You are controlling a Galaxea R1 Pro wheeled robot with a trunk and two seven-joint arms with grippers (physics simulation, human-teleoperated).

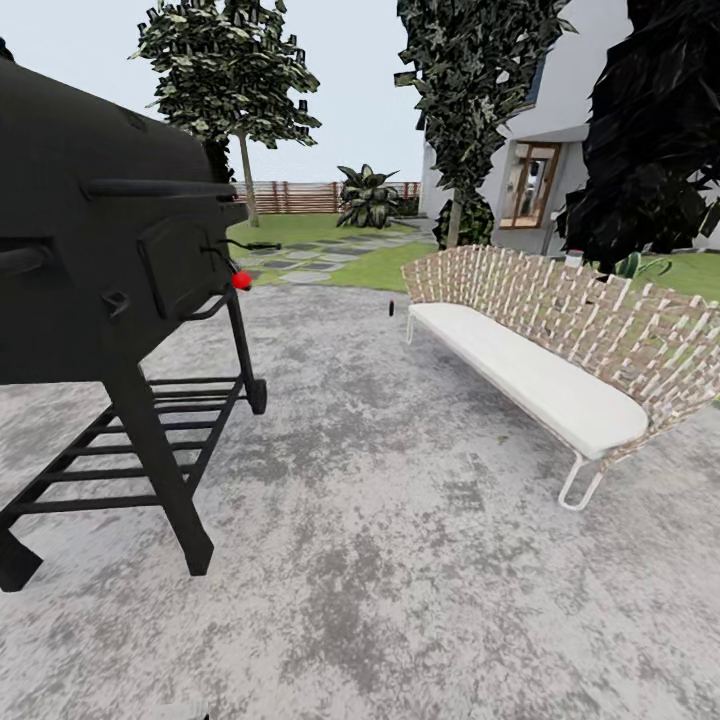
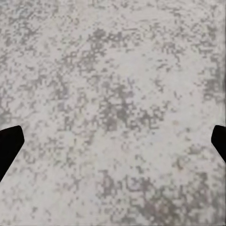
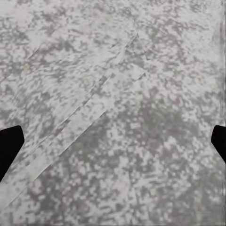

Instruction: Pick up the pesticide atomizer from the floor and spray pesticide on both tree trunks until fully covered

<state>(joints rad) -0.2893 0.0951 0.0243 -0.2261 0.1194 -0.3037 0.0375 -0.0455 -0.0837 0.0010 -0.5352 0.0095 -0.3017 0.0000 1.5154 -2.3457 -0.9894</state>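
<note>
1. A mottled grey paved patio (image 1: pixel 400 560) is filling the foreground of the head view, speckled with darker patches.
2. A big black barrel grill (image 1: pixel 100 260) on a slatted stand is standing at the left, with a small red knob (image 1: pixel 241 281) showing at its side.
3. A woven wicker bench (image 1: pixel 560 340) with a long white cushion (image 1: pixel 530 375) is sitting on the right, angled across the paving on thin white legs.
4. Beyond the patio, the garden is opening out: a green lawn (image 1: pixel 380 265) crossed by grey stepping slabs is running back to a brown slatted fence (image 1: pixel 295 196).
5. One tree (image 1: pixel 230 70) is rising behind the grill, well away from the bench. Its trunk (image 1: pixel 246 180) is showing as a slim, pale grey-tan column, bare up to a dark green leafy crown.
6. A second tree (image 1: pixel 470 90) is standing near the pale house (image 1: pixel 580 120), its foliage hanging low; its trunk (image 1: pixel 455 225) is only barely peeking out, so its colour is hard to judge.
7. A low, broad-leaved plant (image 1: pixel 368 197) is growing by the fence between the two.
8. The left gripper (image 2: pixel 113 143) is pointing down at bare speckled paving, its two dark fingertips (image 2: pixel 8 146) spread wide with nothing between them.
9. The right gripper (image 3: pixel 113 143) is likewise hanging over the paving, where faint pale lines are crossing the surface; its fingertips (image 3: pixel 9 143) are spread apart and empty.
</note>
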